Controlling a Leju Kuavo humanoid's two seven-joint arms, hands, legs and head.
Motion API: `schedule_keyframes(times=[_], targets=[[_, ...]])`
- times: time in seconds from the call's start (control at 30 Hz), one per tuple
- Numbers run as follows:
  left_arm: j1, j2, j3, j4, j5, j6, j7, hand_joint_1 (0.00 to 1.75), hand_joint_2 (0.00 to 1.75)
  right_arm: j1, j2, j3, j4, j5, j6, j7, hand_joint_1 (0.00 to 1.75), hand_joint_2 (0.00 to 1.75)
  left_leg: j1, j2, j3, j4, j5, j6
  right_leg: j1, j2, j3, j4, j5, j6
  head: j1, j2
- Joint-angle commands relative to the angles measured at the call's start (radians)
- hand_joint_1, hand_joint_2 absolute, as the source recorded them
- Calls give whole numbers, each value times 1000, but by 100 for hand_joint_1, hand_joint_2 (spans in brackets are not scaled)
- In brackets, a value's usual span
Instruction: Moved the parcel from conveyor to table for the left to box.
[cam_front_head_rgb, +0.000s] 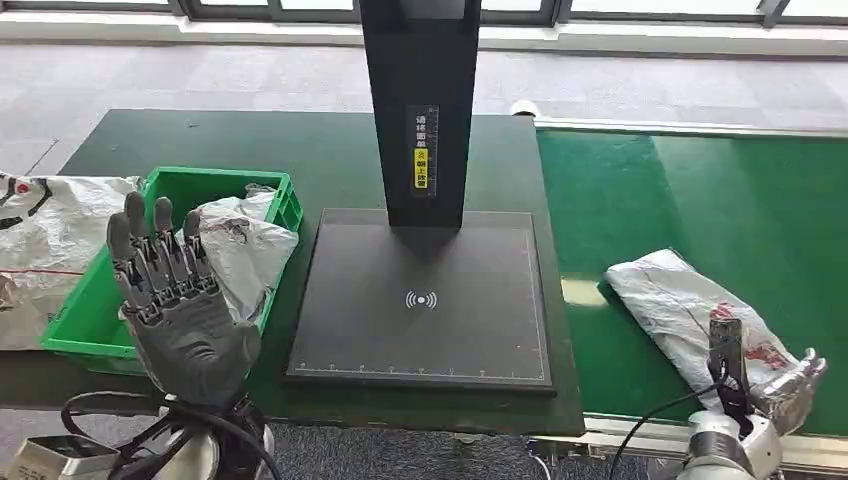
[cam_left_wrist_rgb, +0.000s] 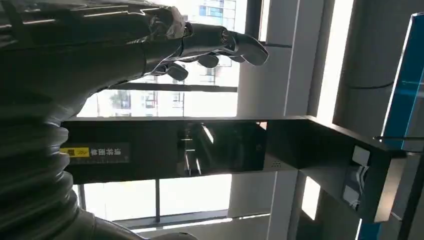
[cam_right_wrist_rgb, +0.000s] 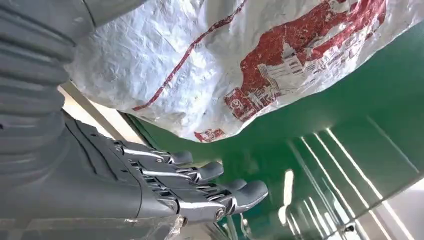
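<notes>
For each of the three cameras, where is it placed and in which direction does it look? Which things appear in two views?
Head view: high on the body, looking forward and down at the green table, scanner stand, green crate and conveyor; left hand raised open, right hand beside the parcel.
Left wrist view: behind the left hand, facing the scanner stand and windows.
Right wrist view: behind the right hand, by the parcel on the conveyor.
Shared: scanner stand; parcel and conveyor.
</notes>
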Motion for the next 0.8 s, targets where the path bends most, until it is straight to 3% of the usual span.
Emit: schedule_keyframes(times=[0.03,0.23,0.33,0.4,0.43,0.57,0.7,0.8], targets=[[-10,13,43,57,-2,-6,2,0,175,-46,-31,-33,100,-4,4,-2,0,175,0,3,2,-2,0,0,0,3,1,-1,1,-1,0,0],[-17,16,32,74,-9,-5,2,0,175,-63,-56,-8,114,-4,-9,22,0,175,-1,2,1,-1,0,0,-1,2,0,-1,1,0,0,0],[-25,21,25,91,-8,-7,2,0,175,-92,-66,-73,123,-136,143,-109,0,175,0,3,1,-2,1,0,0,4,0,-2,2,0,0,0],[-33,21,25,105,-5,-10,2,0,175,-107,-68,-84,110,-174,175,-156,0,175,-1,3,1,-1,1,0,-1,3,0,-1,2,0,0,0],[-36,22,24,109,-5,-8,2,0,175,-114,-65,-80,102,-183,170,-178,0,175,0,2,0,-1,0,0,-1,2,0,-1,1,0,0,0],[-43,25,17,110,-9,14,2,0,175,-144,-16,3,62,-165,-40,-259,0,175,-1,4,0,0,0,0,-1,4,-1,0,2,0,0,0],[-53,35,8,134,-11,20,2,0,175,-115,70,43,-148,-137,-53,-259,0,175,-1,3,1,-1,1,0,-1,3,-1,0,1,0,0,0],[-59,41,2,140,-9,23,2,0,175,-107,82,49,-171,-99,-53,-259,0,175,0,2,1,-1,1,0,0,3,0,-1,2,0,0,0]])
